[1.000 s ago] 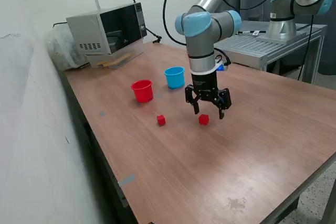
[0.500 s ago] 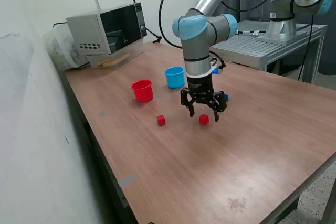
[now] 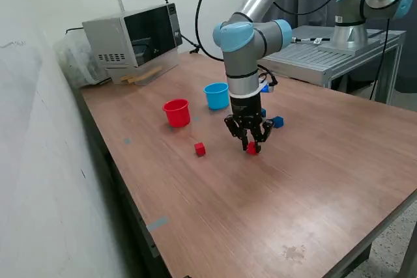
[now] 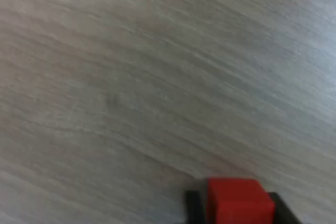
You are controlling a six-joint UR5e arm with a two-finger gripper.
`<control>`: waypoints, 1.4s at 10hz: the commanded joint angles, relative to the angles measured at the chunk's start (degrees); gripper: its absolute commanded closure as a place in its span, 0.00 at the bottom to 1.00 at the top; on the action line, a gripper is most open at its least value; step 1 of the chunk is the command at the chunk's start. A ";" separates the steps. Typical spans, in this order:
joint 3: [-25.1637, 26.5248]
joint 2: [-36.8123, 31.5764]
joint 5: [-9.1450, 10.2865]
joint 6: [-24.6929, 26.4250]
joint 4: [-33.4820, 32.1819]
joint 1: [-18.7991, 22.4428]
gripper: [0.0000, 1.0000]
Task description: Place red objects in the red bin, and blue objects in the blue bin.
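Note:
My gripper (image 3: 251,148) is down on the table with its fingers closed in on a small red cube (image 3: 252,150). In the wrist view the cube (image 4: 239,203) sits between two dark fingers (image 4: 193,205), which lie against both its sides. A second red cube (image 3: 200,150) lies on the table towards the exterior view's left. A dark-blue cube (image 3: 277,122) lies just behind the gripper; a further blue bit (image 3: 262,113) shows beside it, mostly hidden by the gripper. The red cup (image 3: 176,112) and the light-blue cup (image 3: 216,96) stand upright farther back.
A microwave (image 3: 133,34) stands at the table's back left corner with wooden sticks in front of it. A second robot arm (image 3: 355,11) stands on a metal bench at the back right. A wall runs along the exterior view's left.
The gripper moved towards the exterior view's left, dropped onto the red cube, and its fingers went from wide open to closed around it.

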 commanded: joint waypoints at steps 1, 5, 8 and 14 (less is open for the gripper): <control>0.13 -0.01 -0.27 -0.10 0.00 0.09 1.00; 0.82 -2.19 -11.07 0.25 0.18 0.62 1.00; 5.30 -12.20 -10.82 0.86 0.53 -0.87 1.00; 16.81 -22.15 -10.65 0.78 0.97 -16.48 1.00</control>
